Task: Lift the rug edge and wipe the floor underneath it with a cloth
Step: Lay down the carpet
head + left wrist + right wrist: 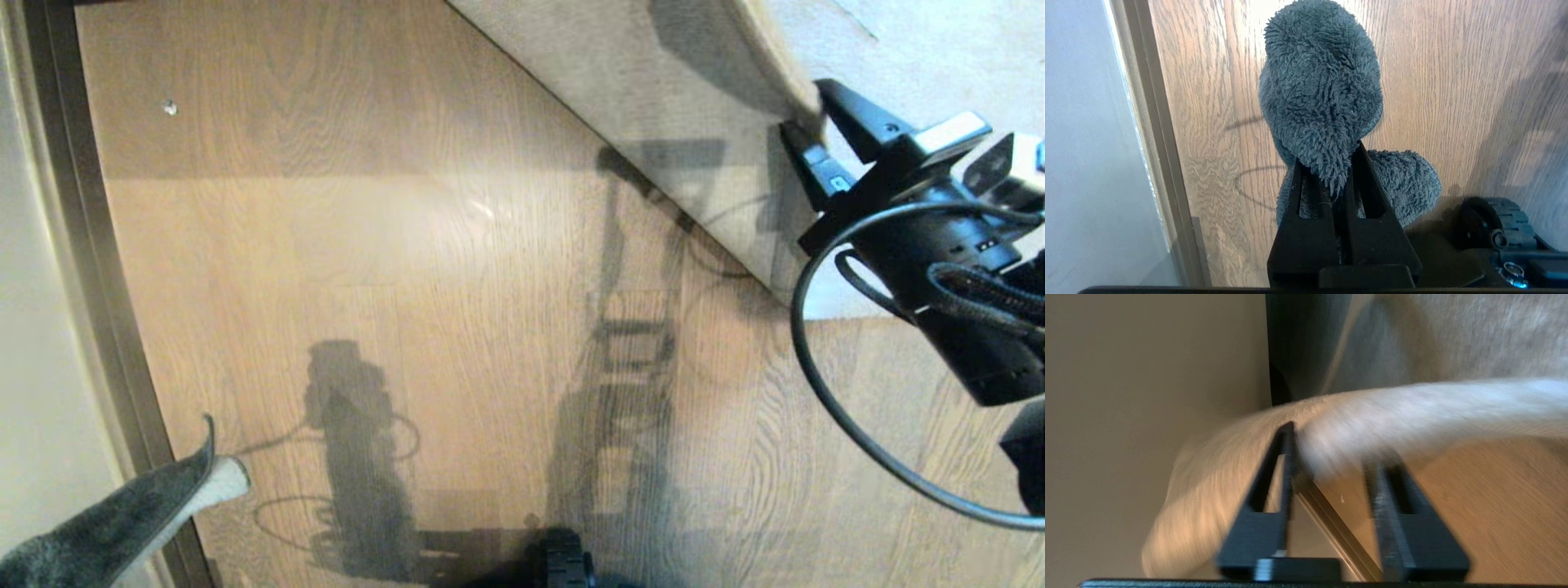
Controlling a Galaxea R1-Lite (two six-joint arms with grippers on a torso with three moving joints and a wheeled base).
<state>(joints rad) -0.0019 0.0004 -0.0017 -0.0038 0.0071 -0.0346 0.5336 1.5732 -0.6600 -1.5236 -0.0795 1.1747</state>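
The right gripper (804, 122) stood at the upper right of the head view with its fingers apart, one on either side of the lifted rug edge (780, 57) (whether they touched it was too blurred to tell in the wrist view). The rug's beige backing faced the camera, curled up off the floor (457, 269). The left gripper (1331, 163) was clamped on the cloth (1323, 90), which hung above the floor near the dark baseboard (98, 269), at the lower left of the head view.
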